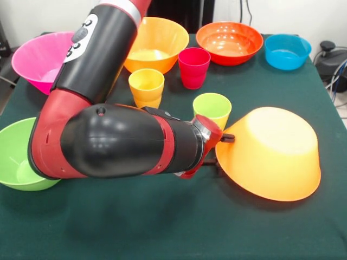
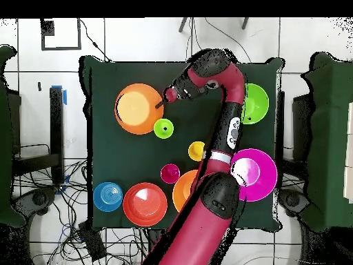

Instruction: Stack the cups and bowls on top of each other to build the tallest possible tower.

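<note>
My gripper is at the rim of a large orange bowl, which is tipped over with its base showing and its far rim on the table. The jaws are open at that rim. From overhead, the gripper meets the same bowl at its edge. A lime green cup stands upright just behind the gripper. A yellow cup and a crimson cup stand upright further back. No orange-red cup is in view.
A second large orange bowl, a red-orange bowl and a small blue bowl stand along the back. A pink bowl and a lime green bowl are at the left. My arm spans the table's middle.
</note>
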Robot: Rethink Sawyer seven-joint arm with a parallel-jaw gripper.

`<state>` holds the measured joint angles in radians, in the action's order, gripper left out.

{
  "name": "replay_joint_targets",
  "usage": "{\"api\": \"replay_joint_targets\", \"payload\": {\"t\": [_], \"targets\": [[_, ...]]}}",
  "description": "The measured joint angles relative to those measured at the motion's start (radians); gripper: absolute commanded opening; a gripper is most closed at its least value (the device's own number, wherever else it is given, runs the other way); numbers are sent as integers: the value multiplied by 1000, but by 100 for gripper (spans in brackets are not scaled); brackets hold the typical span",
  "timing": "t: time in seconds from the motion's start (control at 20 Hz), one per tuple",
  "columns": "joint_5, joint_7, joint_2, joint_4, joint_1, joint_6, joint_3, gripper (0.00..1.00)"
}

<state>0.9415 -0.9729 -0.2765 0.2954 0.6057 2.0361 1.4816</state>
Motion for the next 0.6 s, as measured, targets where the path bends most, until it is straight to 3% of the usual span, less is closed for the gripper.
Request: {"api": "replay_joint_targets", "payload": {"t": [0.6], "targets": [[60,0,-27,0,3,15,20,100]]}}
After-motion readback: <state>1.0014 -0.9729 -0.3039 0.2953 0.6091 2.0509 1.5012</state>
